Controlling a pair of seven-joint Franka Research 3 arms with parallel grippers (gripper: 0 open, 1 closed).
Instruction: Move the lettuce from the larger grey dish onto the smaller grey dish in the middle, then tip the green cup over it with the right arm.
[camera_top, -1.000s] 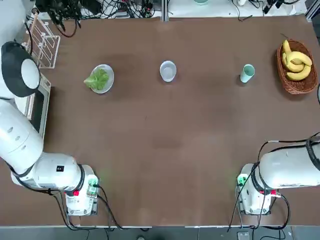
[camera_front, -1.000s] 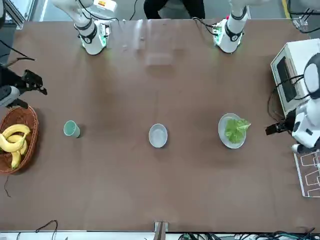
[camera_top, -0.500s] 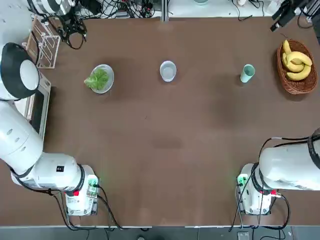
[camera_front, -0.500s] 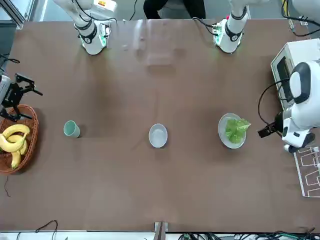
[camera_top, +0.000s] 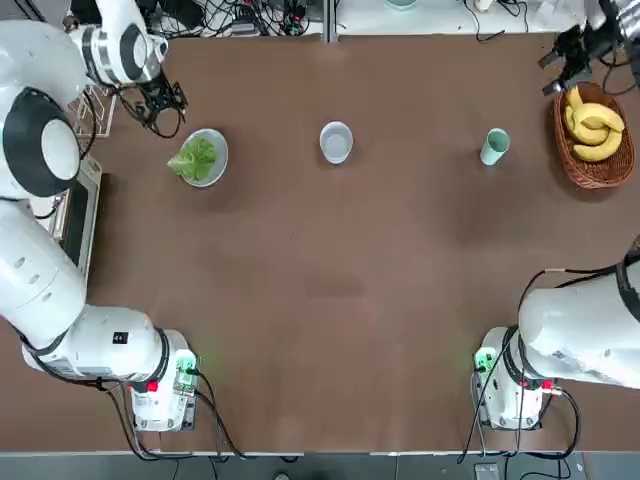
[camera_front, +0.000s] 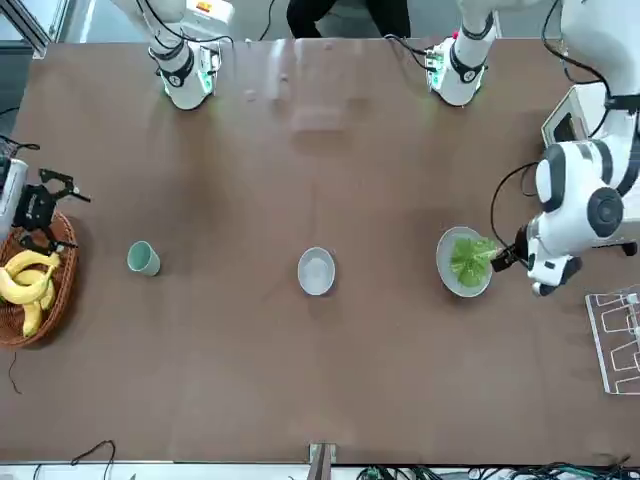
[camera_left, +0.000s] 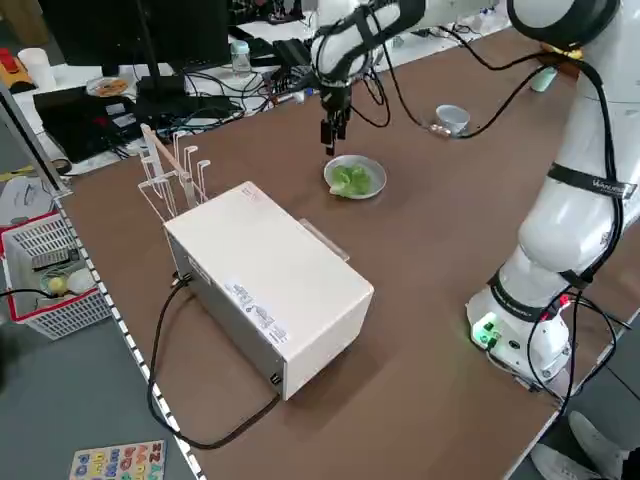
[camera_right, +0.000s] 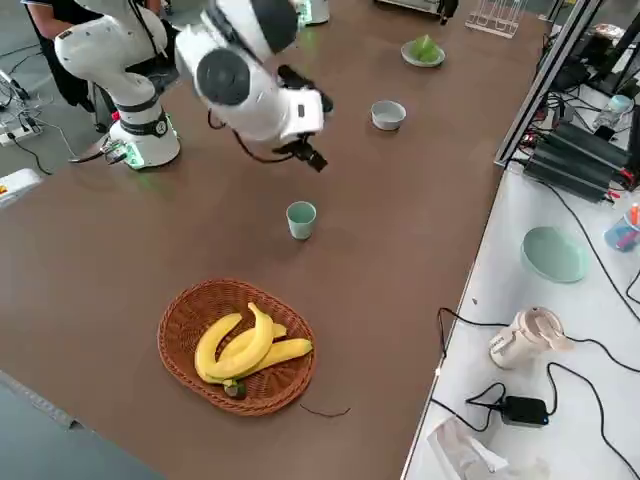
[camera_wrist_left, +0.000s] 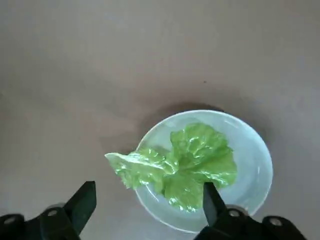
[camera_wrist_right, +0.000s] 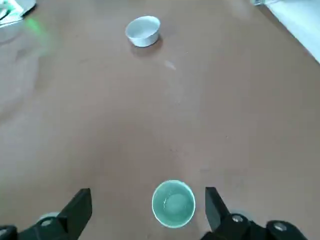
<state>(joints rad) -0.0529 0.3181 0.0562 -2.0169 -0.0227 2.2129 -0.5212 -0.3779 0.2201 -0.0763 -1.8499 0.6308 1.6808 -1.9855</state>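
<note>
The lettuce (camera_top: 196, 158) lies on the larger grey dish (camera_top: 217, 147) at the table's far left; one leaf hangs over the rim. My left gripper (camera_top: 160, 100) hovers just beyond and to the left of that dish, open and empty. In the left wrist view the lettuce (camera_wrist_left: 185, 162) and dish (camera_wrist_left: 255, 155) show between the spread fingers (camera_wrist_left: 82, 205). The smaller grey dish (camera_top: 336, 142) stands empty in the middle. The green cup (camera_top: 494, 146) stands upright at the far right. My right gripper (camera_top: 570, 60) hangs open beyond it, over the basket's edge, with the cup (camera_wrist_right: 173, 203) between its fingers in the right wrist view.
A wicker basket (camera_top: 600, 172) with bananas sits at the far right edge. A white box-shaped appliance (camera_left: 265, 280) and a wire rack (camera_left: 170, 170) stand at the left edge, close to the left arm. Cables run along the far edge.
My left gripper has come from over the rack toward the dish with the lettuce. My right gripper has swung in from the far right corner toward the basket and cup.
</note>
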